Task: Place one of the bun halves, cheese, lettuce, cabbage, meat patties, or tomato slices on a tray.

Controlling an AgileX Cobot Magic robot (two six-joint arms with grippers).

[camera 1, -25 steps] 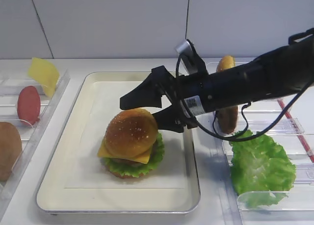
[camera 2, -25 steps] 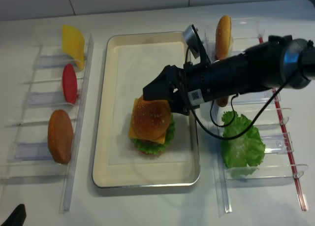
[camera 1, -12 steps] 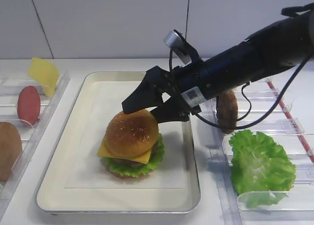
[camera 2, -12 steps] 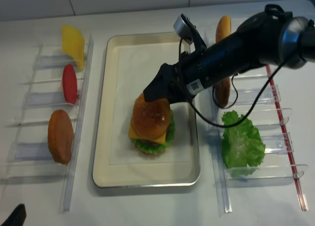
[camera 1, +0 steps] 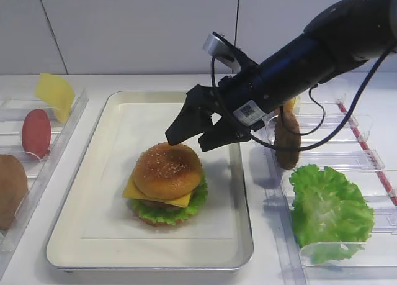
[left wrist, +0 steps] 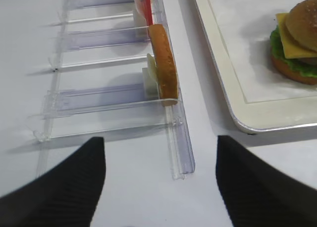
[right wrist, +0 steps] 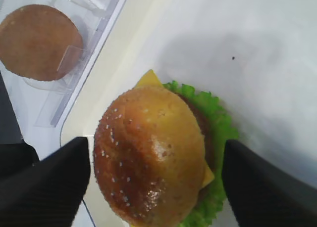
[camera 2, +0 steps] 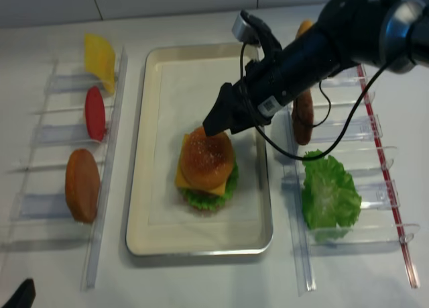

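A stacked burger sits on the paper-lined silver tray (camera 1: 80, 235). On top is a sesame bun half (camera 1: 167, 169), with yellow cheese (camera 1: 132, 190) and green lettuce (camera 1: 166, 214) showing beneath it. My right gripper (camera 1: 189, 135) hovers open just above and behind the bun, touching nothing. In the right wrist view its black fingers (right wrist: 47, 187) stand wide on either side of the bun half (right wrist: 148, 158), clear of it. My left gripper (left wrist: 161, 187) is open over bare table in front of the left rack.
The clear left rack (left wrist: 109, 96) holds a yellow cheese slice (camera 1: 54, 94), a red tomato slice (camera 1: 36, 132) and a brown bun half (camera 1: 9, 189) on edge. The right rack (camera 1: 372, 161) holds a loose lettuce leaf (camera 1: 329, 210) and a dark patty (camera 1: 287, 142).
The right gripper has shifted slightly to the right, still close to the bun top. The bun stays on the stack. The jaws stay wide.
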